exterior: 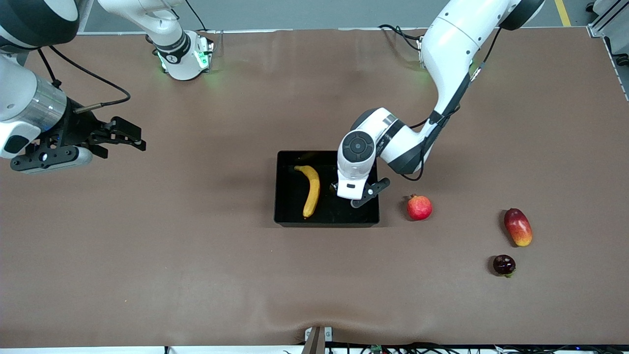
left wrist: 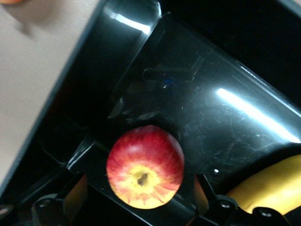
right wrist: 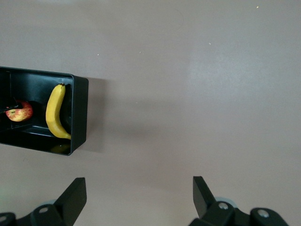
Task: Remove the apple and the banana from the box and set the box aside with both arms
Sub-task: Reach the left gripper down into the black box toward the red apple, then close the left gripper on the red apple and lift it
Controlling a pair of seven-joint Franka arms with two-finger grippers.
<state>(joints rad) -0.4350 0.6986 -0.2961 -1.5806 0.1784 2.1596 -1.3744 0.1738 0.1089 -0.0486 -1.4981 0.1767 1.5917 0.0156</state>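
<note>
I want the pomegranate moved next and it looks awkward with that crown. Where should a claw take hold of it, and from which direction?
Probably from straight above, closing on the round belly of the pomegranate at its widest part. It sits alone on the table beside the black tray, nothing touching it. The small crown points up toward the robots' bases, so set the fingers on the smooth flanks, clear of it. The left claw over the tray is closest.

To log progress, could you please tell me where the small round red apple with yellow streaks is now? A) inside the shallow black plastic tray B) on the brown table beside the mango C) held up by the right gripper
A: the apple lies in the black tray, under the left gripper.
</note>
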